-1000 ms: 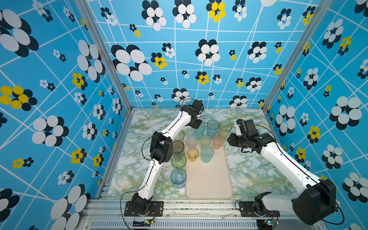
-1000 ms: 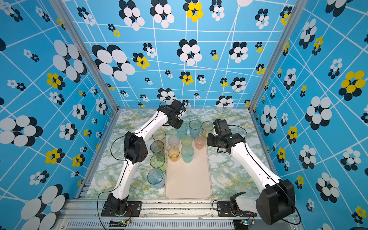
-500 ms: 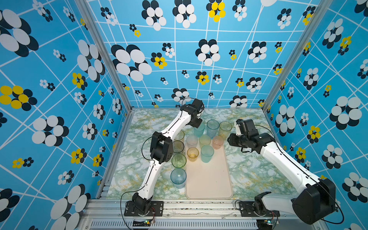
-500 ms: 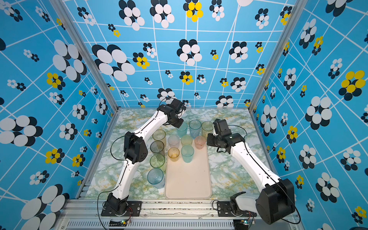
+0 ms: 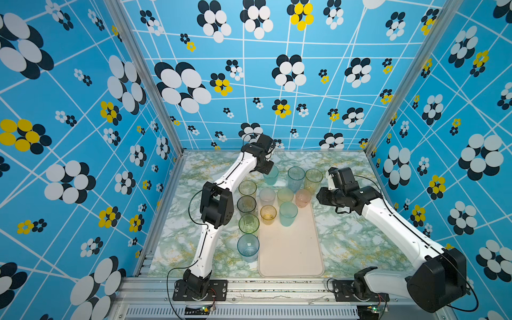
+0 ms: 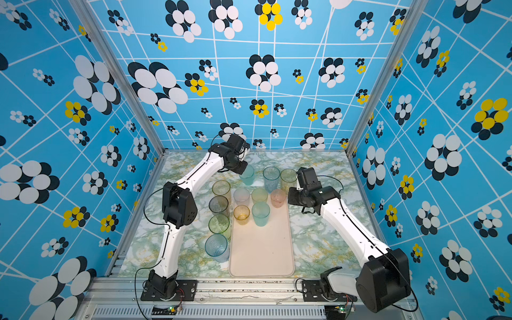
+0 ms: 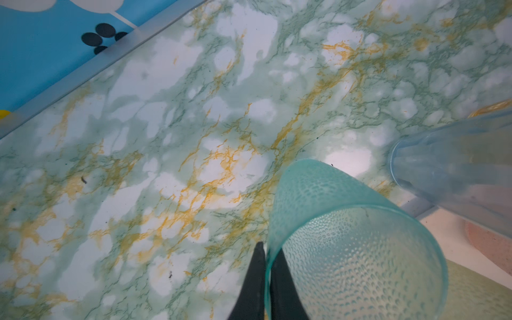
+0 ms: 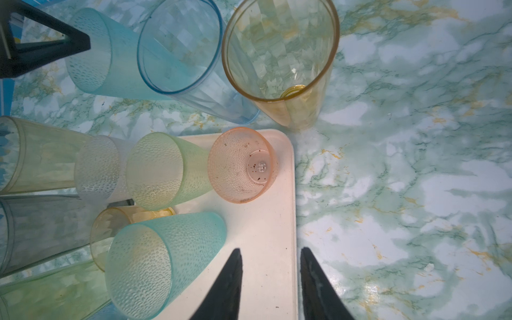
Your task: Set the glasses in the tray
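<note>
A: Above the upper edge of the tray [image 5: 291, 249], mid-frame in both top views: which glass is that?
B: The frosted teal glass [image 5: 271, 176]. It is off the tray, over the marbled desk [image 5: 346, 235], leftmost in a row of three, with the blue glass [image 5: 296, 177] and the tall amber glass [image 5: 313, 180] to its right.
A: Held?
B: Yes. The left hand [image 7: 268, 263] is clamped on its rim, one finger inside the wall and one outside. Whether its base rests on the desk I cannot tell.
A: What stands in the tray?
B: Five, all upright in its upper third. Across the top run the whitish glass [image 5: 267, 196], the pale green glass [image 5: 285, 194] and the pink glass [image 5: 302, 198]; below them the short amber glass [image 5: 268, 215] and the second teal glass [image 5: 288, 214].
A: And left of it?
B: A column of four on the desk, just beside the tray's left edge: from top to bottom the yellowish glass [image 5: 247, 188], the smoky grey glass [image 5: 246, 205], the green glass [image 5: 248, 224] and the ribbed blue glass [image 5: 248, 248].
A: The right hand [image 8: 270, 257]?
B: It hangs over the tray's right edge, near the pink glass, fingers apart and gripping nothing.
</note>
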Controlling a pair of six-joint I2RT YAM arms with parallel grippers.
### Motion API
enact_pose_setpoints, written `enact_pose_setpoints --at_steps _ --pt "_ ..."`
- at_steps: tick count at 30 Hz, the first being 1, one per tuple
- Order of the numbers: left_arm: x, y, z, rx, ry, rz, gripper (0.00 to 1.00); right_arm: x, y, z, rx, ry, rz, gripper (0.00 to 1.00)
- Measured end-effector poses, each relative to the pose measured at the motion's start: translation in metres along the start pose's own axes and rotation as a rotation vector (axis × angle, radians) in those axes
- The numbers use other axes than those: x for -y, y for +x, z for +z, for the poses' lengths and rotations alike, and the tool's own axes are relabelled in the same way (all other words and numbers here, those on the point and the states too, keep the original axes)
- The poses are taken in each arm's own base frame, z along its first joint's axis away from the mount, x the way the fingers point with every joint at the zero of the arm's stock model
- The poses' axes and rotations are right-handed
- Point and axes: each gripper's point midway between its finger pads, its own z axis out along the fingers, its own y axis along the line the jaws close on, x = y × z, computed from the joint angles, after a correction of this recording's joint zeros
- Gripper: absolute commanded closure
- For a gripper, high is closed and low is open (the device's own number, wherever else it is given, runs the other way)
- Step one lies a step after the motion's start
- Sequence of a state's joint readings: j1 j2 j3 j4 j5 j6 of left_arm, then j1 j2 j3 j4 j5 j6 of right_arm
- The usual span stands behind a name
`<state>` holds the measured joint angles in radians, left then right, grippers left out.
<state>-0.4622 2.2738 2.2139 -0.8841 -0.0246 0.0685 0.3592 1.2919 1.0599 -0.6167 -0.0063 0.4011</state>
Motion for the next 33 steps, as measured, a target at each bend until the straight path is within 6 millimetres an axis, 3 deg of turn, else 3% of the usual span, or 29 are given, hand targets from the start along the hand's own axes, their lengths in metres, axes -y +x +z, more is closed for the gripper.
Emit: enact_pose_setpoints --at_steps 9,14,23,33 --pt "-0.004 -0.015 -0.073 0.151 -0.014 -0.011 0.95 0.003 -0.002 -0.006 0.024 0.010 0.000 0.63" --pt "0.004 -0.021 -0.113 0.226 -0.016 0.005 0.94 0.010 0.002 -0.006 0.028 0.040 0.002 0.63" --pt "0.077 -0.014 -0.169 0.312 0.060 0.146 0.94 0.030 0.002 -0.006 0.035 0.097 0.036 0.63" --pt "0.127 -0.003 -0.213 0.379 0.121 0.278 0.94 0.046 0.008 -0.014 0.044 0.136 0.059 0.63"
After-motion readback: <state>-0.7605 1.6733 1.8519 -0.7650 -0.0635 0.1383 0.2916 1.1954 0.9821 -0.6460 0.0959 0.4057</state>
